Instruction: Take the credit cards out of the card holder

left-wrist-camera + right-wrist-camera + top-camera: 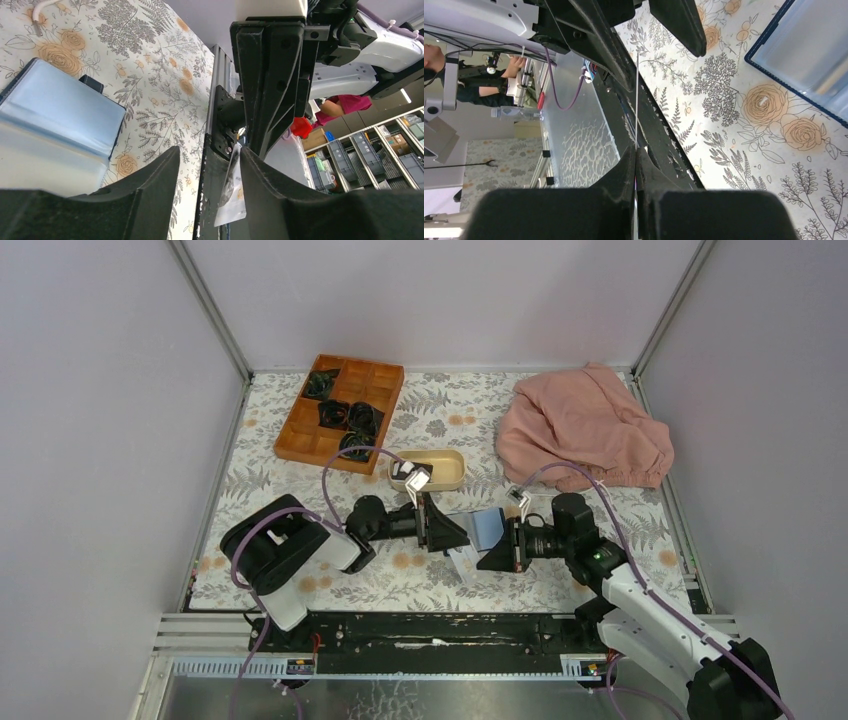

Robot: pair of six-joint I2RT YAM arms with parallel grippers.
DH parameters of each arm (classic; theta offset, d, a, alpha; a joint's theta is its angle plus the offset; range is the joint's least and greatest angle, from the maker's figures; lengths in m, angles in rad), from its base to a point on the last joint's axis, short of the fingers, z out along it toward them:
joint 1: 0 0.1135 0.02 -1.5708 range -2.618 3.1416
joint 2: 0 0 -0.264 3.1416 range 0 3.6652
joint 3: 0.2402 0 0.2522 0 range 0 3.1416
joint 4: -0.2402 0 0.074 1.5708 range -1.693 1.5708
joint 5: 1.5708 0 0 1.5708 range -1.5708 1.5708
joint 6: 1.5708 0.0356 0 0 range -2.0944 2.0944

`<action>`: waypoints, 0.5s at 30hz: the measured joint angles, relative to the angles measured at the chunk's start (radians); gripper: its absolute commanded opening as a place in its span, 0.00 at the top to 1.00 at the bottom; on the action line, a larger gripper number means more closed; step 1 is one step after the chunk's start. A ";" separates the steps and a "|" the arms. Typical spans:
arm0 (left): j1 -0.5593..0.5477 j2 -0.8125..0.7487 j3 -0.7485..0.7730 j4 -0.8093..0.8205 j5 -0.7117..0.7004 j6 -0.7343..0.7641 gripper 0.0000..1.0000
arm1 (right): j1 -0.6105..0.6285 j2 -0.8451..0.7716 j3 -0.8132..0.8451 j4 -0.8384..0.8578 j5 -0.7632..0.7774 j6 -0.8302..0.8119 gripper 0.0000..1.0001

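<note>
The job is partway through. The right claw (636, 156) is clenched on one pale credit card (232, 196), pinching it by its edge so it stands up thin like a line. The left claw (209, 153) faces it with its two fingers apart. The card sits in the gap, close to one finger, but nothing is squeezed there yet. It looks like a pass from one claw to the other, or a drop about to happen.

The card holder (487, 527) lies open on the table (450, 410), pale blue side up, just behind the two claws and in front of the beige dish (462, 470). The card is out of it and up in the air.

The next move needs care. The left claw has to close flat on the card before the right one lets go, or the thin card may slip. Then it needs a place to land.

Counted: one card in clear view, one card holder, two claws and one dish. It is hard to tell if more cards lie in the dish or stay in the pockets. There is also one wooden tray (383, 377) and one pink cloth (585, 425).
</note>
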 measured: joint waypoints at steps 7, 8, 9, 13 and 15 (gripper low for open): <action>0.000 -0.012 0.009 0.002 0.064 0.003 0.89 | 0.016 0.017 0.000 0.000 0.001 0.001 1.00; 0.000 -0.013 0.010 0.010 0.083 0.000 0.98 | 0.016 0.017 0.000 0.000 0.001 0.002 1.00; 0.000 -0.013 0.010 0.018 0.097 -0.005 1.00 | 0.016 0.017 0.000 0.000 0.000 0.004 1.00; 0.009 -0.010 0.010 0.087 0.152 -0.038 1.00 | 0.017 0.020 0.000 0.001 -0.005 0.010 1.00; 0.010 0.000 0.010 0.116 0.167 -0.054 1.00 | 0.018 0.021 0.000 0.005 -0.018 0.011 0.87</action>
